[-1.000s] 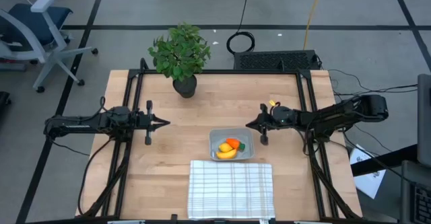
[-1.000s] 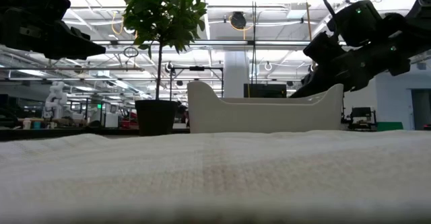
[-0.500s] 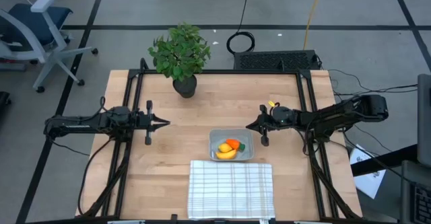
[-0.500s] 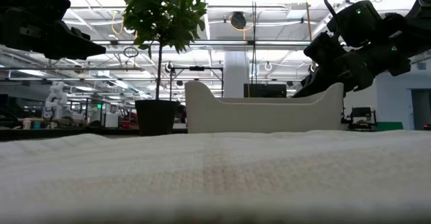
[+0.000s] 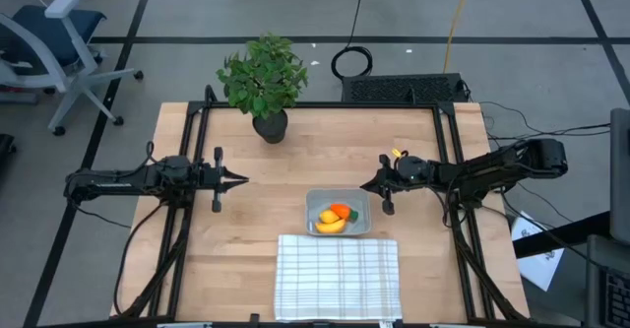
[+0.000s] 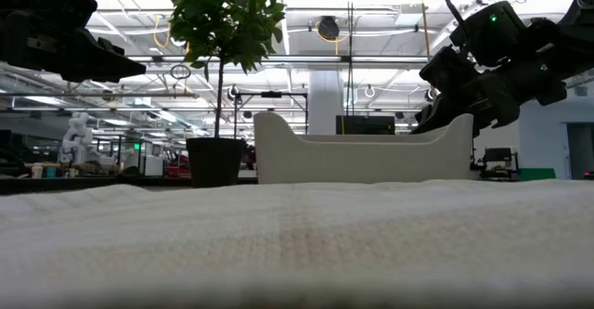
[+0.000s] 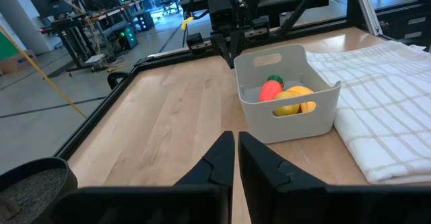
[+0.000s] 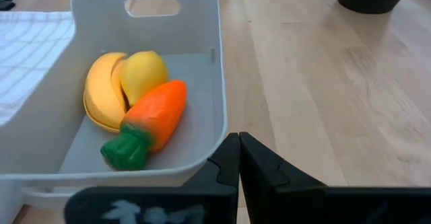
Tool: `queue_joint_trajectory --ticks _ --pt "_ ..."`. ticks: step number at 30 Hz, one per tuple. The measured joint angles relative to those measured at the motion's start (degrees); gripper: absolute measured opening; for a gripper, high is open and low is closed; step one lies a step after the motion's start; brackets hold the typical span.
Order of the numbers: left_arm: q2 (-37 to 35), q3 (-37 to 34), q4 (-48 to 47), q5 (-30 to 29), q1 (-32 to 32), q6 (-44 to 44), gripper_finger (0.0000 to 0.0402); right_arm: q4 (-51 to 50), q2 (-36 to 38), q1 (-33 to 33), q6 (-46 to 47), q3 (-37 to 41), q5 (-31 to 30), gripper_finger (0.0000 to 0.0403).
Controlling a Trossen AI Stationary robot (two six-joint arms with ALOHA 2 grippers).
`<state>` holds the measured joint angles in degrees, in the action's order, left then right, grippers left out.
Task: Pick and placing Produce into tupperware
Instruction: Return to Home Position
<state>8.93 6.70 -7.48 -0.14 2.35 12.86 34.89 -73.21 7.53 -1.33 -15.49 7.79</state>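
Grey plastic, the tub (image 5: 311, 210) sits on the table (image 5: 266, 220) a little right of centre, its near wall just beside the far edge of the checked cloth (image 5: 338, 277). All three pieces of produce lie inside it. The carrot (image 5: 341, 210) rests across the middle. In the right wrist view its orange body (image 8: 156, 114) leans on the lemon (image 8: 143, 75), with the green top down on the tub floor. The banana (image 5: 332, 226) curves along the side nearest the cloth and touches the lemon. One handle slot shows in the end wall (image 8: 101, 5).

The right arm (image 5: 472, 170) reaches in from the right edge of the table. The right jaws are together, empty, and point toward the table's middle. They hang near the tub's far right corner. In the low view they show above the tub's right end (image 6: 455, 151).

The left arm (image 5: 148, 178) lies stretched across the left half of the table. The left jaws are together with only a thin seam between them. They hold nothing and point at the tub (image 7: 289, 126), well apart from it.

A potted plant (image 5: 263, 77) stands at the far edge of the table, left of centre and well clear of the tub.
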Motion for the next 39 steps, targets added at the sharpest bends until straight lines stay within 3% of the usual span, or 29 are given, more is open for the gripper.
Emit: queue_joint_trajectory --ticks 21,28,39 --pt "0.0 0.0 0.0 0.0 0.0 0.1 0.0026 -0.5 0.0 0.0 -0.8 0.0 1.4 0.0" --pt "0.0 0.0 0.0 0.0 0.0 0.1 0.0026 0.8 0.2 0.8 -0.2 0.0 -0.6 0.0" --pt "0.0 0.0 1.2 0.0 0.0 2.3 0.0023 -0.6 10.2 0.8 0.3 0.0 -2.0 0.0"
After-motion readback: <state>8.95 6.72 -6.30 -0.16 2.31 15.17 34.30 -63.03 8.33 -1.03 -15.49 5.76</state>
